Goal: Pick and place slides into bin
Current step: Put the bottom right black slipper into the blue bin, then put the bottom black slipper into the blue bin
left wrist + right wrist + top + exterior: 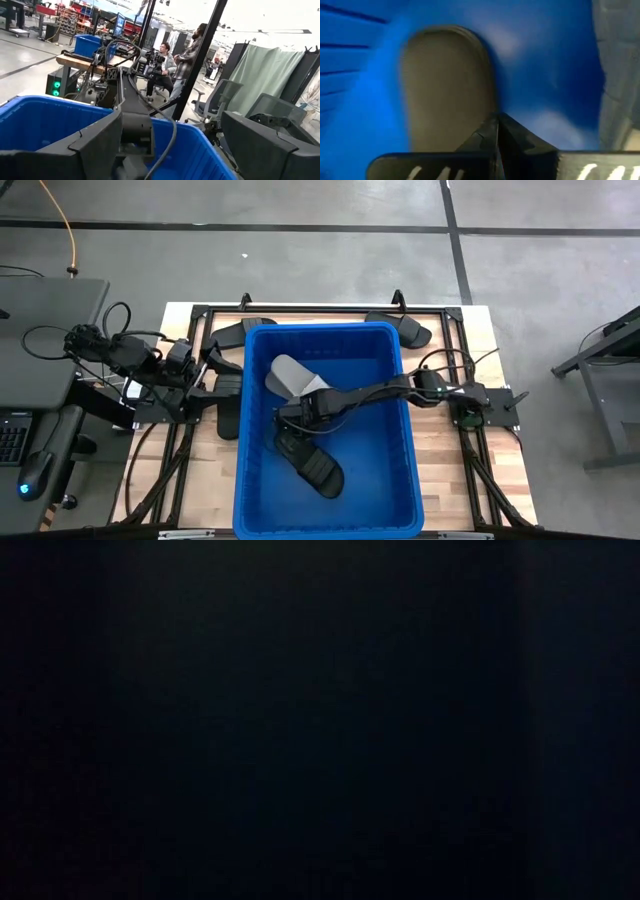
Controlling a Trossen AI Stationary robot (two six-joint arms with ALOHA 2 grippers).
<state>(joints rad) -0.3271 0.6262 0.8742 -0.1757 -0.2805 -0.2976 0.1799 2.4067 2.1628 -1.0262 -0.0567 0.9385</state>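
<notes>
Overhead view and wrist views share the bin (325, 420) — low view dark.

Both arms matte black, boxy links – loose black cables looped along them. Right gripper (496, 131) fingers carry white lettering – unreadable.

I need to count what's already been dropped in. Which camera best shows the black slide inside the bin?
The high view: the black slide hangs from the right gripper, partly hidden by it. The right wrist view shows it close and blurred; the left wrist view only blue bin walls and the lab beyond; the low view is dark.
</notes>
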